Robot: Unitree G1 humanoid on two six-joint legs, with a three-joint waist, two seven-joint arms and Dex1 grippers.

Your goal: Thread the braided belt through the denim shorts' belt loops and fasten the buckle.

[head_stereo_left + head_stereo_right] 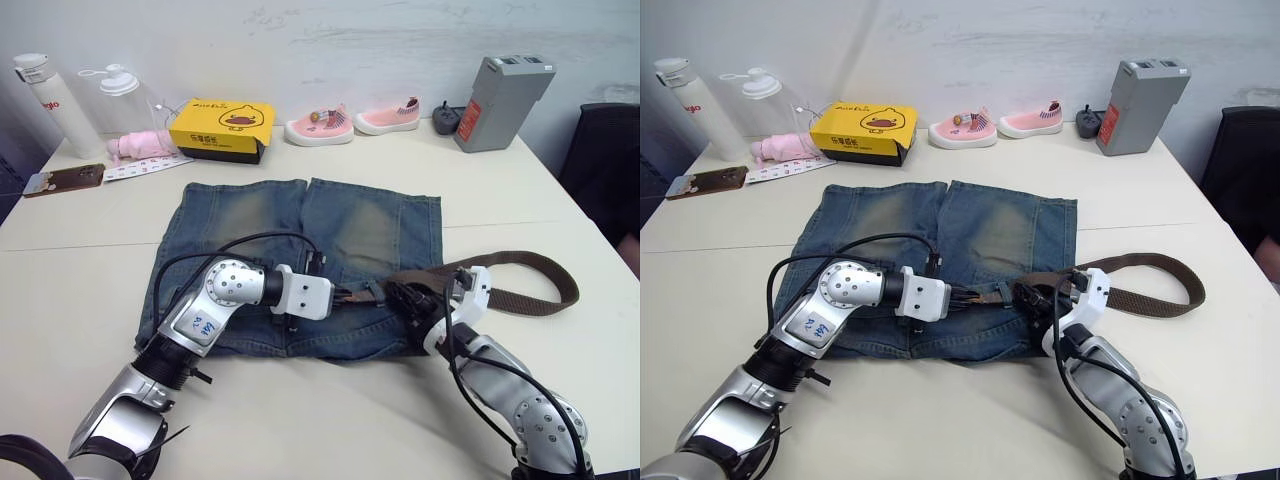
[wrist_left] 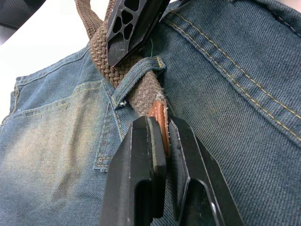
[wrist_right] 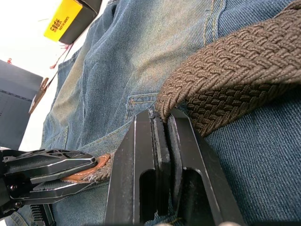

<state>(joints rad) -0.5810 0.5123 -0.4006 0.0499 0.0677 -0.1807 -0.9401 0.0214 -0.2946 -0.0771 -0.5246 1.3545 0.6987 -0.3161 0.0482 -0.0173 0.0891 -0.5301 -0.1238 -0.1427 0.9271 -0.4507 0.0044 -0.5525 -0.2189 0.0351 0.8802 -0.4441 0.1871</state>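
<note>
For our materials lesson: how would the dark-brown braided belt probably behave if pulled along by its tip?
The dark-brown braided belt is probably floppy: it lies in a loose loop and bends sharply at the right gripper. Its woven texture likely drags in the blue denim belt loop rather than sliding freely.

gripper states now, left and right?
Left gripper: shut on the braided belt tip, just past a belt loop.
Right gripper: shut on the braided belt.
</note>
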